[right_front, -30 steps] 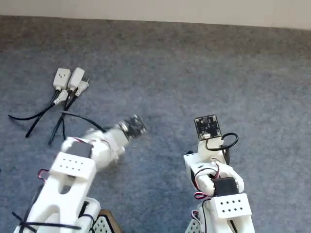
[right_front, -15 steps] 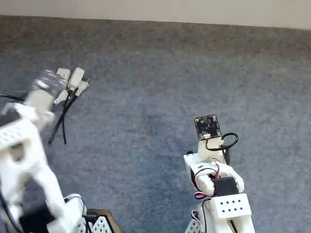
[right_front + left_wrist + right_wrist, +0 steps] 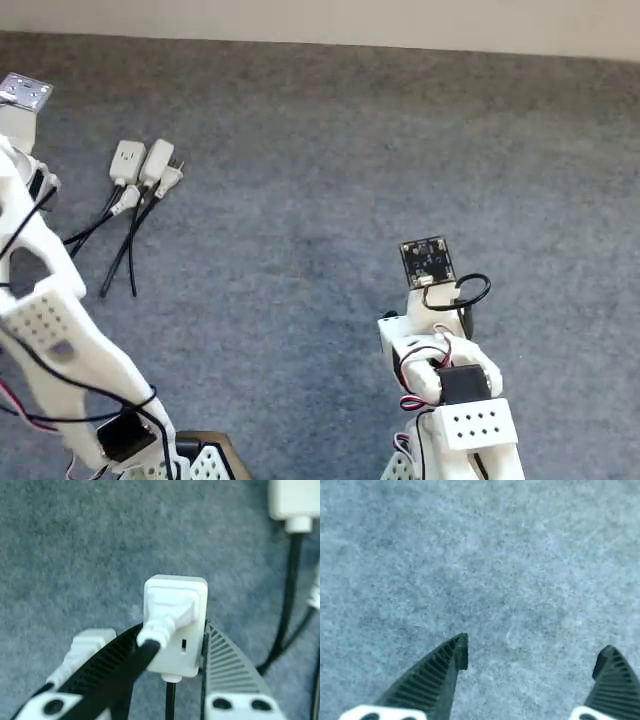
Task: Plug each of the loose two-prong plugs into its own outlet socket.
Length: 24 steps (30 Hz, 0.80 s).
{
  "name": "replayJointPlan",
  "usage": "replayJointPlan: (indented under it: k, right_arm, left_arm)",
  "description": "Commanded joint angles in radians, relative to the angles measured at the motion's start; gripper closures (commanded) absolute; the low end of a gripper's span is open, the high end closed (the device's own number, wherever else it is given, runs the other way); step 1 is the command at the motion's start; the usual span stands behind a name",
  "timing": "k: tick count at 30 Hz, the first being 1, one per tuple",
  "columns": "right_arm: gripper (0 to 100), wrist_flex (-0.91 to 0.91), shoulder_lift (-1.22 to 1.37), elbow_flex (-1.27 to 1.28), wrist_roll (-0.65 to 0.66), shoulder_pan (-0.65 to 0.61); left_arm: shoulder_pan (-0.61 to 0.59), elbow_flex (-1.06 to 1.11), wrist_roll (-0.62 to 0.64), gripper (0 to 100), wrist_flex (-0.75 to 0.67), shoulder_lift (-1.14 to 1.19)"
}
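At the left edge of the grey carpet [image 3: 350, 150], the left end effector [image 3: 172, 630] is clamped on a white outlet socket [image 3: 187, 655] with its white plug [image 3: 167, 611] seated, likely clearing that pair from a loose white two-prong plug [image 3: 171, 180], while the right end effector [image 3: 534, 652] gapes apart.

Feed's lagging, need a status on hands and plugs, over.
Right hand open over carpet. Left hand at a white socket block with a plug against it, grip unclear. Second plug loose on carpet, black cords trailing.
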Motion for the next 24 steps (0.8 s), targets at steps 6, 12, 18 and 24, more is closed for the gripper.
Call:
replayJointPlan:
  k: [6,12,18,24]
  right_arm:
    - [62.3,-0.019,-0.013,-0.007,0.011,0.005]
    - [62.3,-0.019,-0.013,-0.007,0.011,0.005]
    - [62.3,-0.019,-0.013,-0.007,0.011,0.005]
    - [62.3,-0.019,-0.013,-0.007,0.011,0.005]
  left_arm:
    - [-0.016,-0.802,0.003,91,0.279,0.506]
    - [-0.025,-0.785,0.008,74,0.284,0.495]
    - [-0.042,-0.794,0.008,74,0.284,0.390]
    - [-0.104,-0.796,0.117,74,0.275,0.237]
